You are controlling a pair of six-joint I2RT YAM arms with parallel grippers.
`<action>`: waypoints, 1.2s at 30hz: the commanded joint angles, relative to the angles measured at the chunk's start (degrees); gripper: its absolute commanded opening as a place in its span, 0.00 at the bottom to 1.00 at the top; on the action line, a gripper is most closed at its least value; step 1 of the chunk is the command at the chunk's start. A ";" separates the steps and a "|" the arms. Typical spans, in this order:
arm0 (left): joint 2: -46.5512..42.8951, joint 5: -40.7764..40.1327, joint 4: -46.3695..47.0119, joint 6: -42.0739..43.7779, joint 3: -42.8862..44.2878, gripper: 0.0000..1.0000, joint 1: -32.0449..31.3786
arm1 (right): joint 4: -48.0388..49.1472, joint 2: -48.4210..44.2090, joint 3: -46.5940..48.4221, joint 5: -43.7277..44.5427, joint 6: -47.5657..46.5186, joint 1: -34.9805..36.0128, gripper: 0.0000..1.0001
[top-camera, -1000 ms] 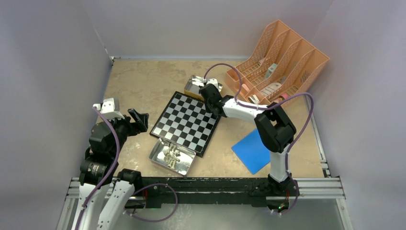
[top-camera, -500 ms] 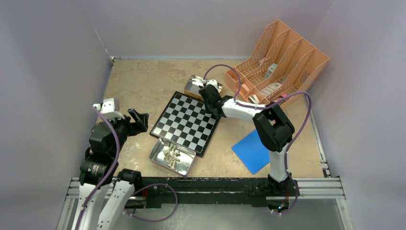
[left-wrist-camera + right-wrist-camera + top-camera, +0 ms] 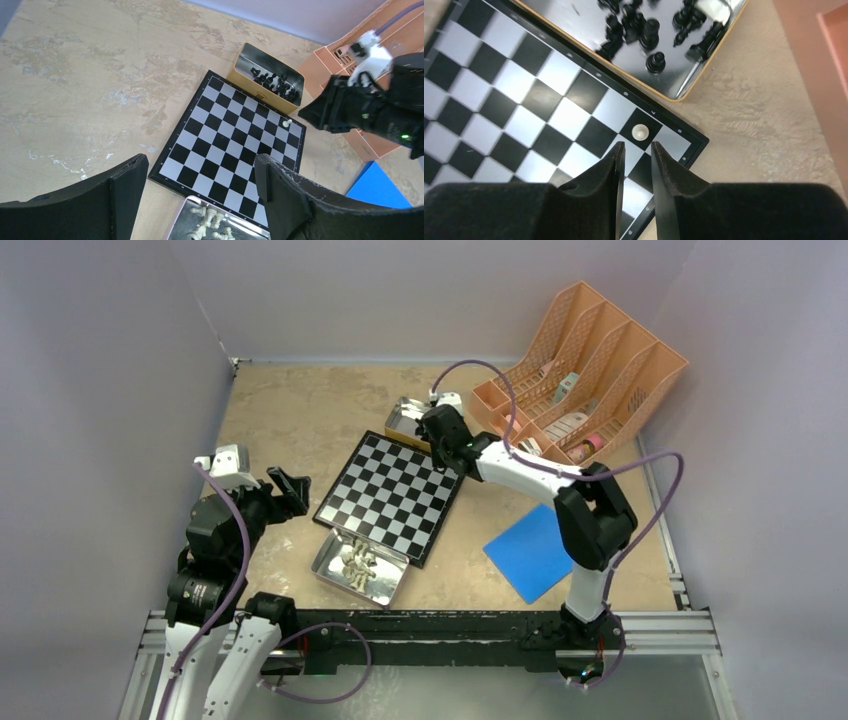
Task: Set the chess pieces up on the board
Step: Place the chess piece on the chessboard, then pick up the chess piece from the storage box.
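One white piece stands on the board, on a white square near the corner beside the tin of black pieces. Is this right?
No: the right wrist view shows the white piece on a black square of the board, near the corner beside the tin of black pieces.

The top view looks down from above and behind the arm bases (image 3: pixel 585 625), far enough to take in the whole counter (image 3: pixel 290 410). The left wrist view looks slantwise from well back, past the left hand (image 3: pixel 200 165), at the board (image 3: pixel 225 145) ahead of it. The right wrist view looks steeply down, close in, past the right hand (image 3: pixel 638 147). Both wrist views share the board corner just beyond that hand.
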 commanded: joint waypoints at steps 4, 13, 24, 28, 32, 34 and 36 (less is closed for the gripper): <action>0.01 0.56 2.51 0.19 0.20 0.78 0.34 | 2.50 -11.56 -2.59 -7.10 -0.58 0.67 0.28; -0.50 0.65 2.64 0.10 0.16 0.78 0.35 | 9.10 -20.87 -10.17 -14.40 0.00 10.99 0.26; -3.40 -1.94 2.29 -0.64 0.20 0.77 0.35 | 20.18 -17.98 -14.27 -18.69 1.03 24.29 0.26; -4.35 -3.21 1.98 -0.85 0.25 0.77 0.35 | 23.13 -14.73 -14.62 -20.04 0.01 26.59 0.26; -5.06 -4.32 1.69 -1.08 0.43 0.77 0.35 | 24.42 -10.87 -13.72 -22.27 -0.99 28.60 0.26; -5.37 -5.07 1.31 -1.25 0.59 0.77 0.35 | 24.31 -9.01 -12.79 -22.64 -0.92 29.55 0.26; -5.67 -5.83 1.07 -1.39 0.71 0.77 0.35 | 24.10 -7.44 -11.81 -22.47 -0.51 30.71 0.25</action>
